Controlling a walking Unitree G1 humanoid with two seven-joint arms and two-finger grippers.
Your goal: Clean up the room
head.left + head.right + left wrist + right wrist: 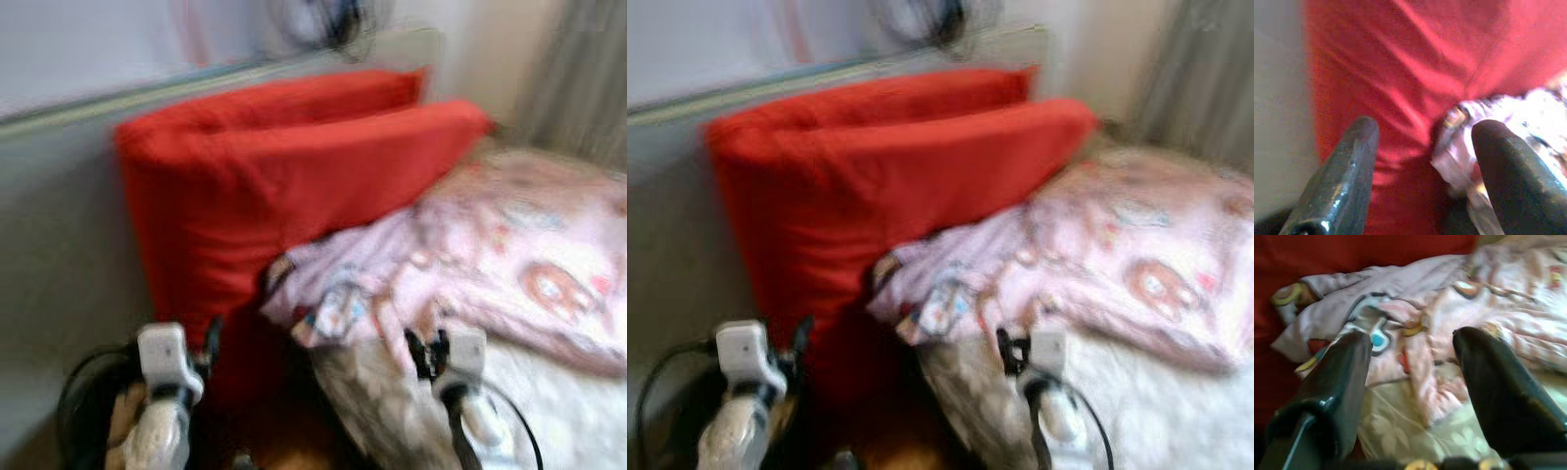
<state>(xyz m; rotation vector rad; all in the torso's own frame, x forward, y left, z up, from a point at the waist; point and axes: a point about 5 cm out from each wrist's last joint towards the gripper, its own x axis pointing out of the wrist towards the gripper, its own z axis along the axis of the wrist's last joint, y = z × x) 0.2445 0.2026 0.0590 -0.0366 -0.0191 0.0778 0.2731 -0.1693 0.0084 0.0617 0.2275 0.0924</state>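
Observation:
One big folded red cushion leans against a grey wall at the head of a bed. A crumpled pink patterned blanket lies on the bed, its corner touching the cushion. My left gripper is open, held low in front of the red cushion beside the blanket's corner. My right gripper is open just above the pink blanket, with nothing between its fingers. Both wrists show at the bottom of the eye views, which are blurred.
A pale leaf-patterned sheet covers the mattress under the blanket. A grey wall stands at the left, with a ledge along its top. A curtain hangs at the far right.

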